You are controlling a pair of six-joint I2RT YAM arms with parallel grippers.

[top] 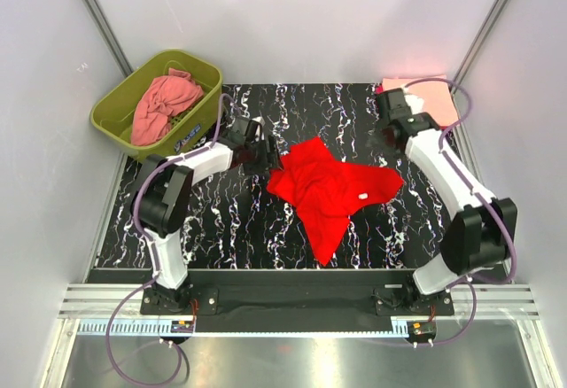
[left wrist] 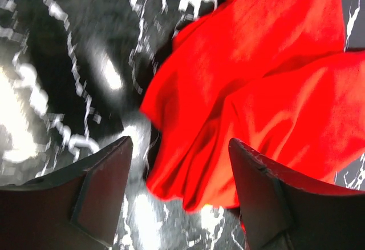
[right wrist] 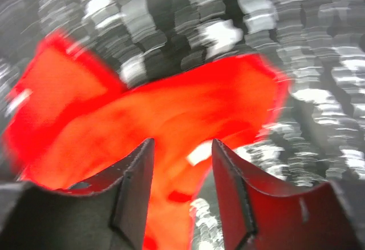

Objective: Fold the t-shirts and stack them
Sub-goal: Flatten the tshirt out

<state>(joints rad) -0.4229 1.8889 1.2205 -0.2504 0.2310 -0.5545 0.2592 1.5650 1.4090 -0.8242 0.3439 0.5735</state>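
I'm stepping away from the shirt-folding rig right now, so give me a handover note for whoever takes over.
Left gripper: open at the left edge of the red shirt, cloth between the jaws but not clamped.
Right gripper: open and empty, raised on the far right, facing the red shirt.
Things: red shirt crumpled mid-table; salmon-pink shirt bunched in the green tub, far left; peach shirt flat at the far right corner.
Done: the peach shirt looks folded.
Left: fold the red shirt, stack it, then the pink one.
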